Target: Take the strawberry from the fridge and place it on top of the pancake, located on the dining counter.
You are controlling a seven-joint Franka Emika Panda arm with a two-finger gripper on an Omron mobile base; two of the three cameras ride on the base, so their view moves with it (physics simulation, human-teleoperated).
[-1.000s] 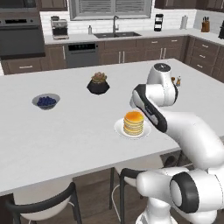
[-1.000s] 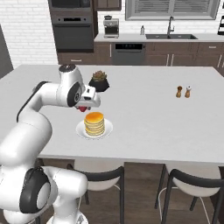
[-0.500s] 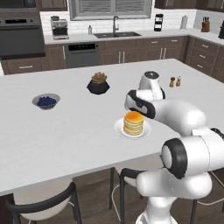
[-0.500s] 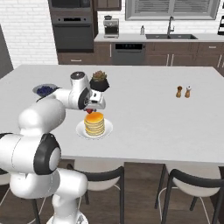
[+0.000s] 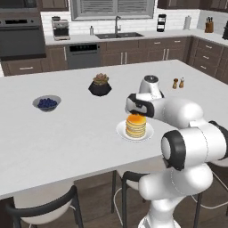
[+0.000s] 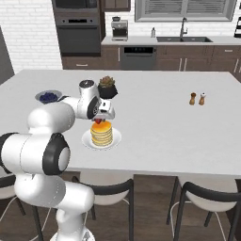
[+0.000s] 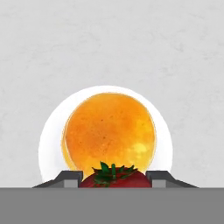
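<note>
A stack of golden pancakes [image 5: 135, 126] [image 6: 101, 133] [image 7: 109, 131] rests on a small white plate [image 7: 51, 131] on the white dining counter [image 5: 80, 129] [image 6: 160, 117]. My gripper [image 6: 99, 120] [image 5: 136, 115] [image 7: 113, 177] hangs just above the stack's top, shut on the red strawberry [image 7: 114, 178] [image 6: 98, 121]. In the hand view the berry with its green leaves sits between the two dark fingertips [image 7: 70, 177], over the near rim of the top pancake. The fridge is out of view.
A dark bowl with brownish contents [image 5: 99, 85] [image 6: 108, 87] and a bowl of blueberries [image 5: 46, 103] [image 6: 48, 97] stand on the counter behind and to the left. Salt and pepper shakers [image 5: 177, 83] [image 6: 197, 98] stand further right. Dark stools [image 5: 44, 209] [image 6: 207, 207] line the near edge.
My arm has swung the gripper with the strawberry inward and down over the pancake stack; the jaws have stayed closed on the berry.
</note>
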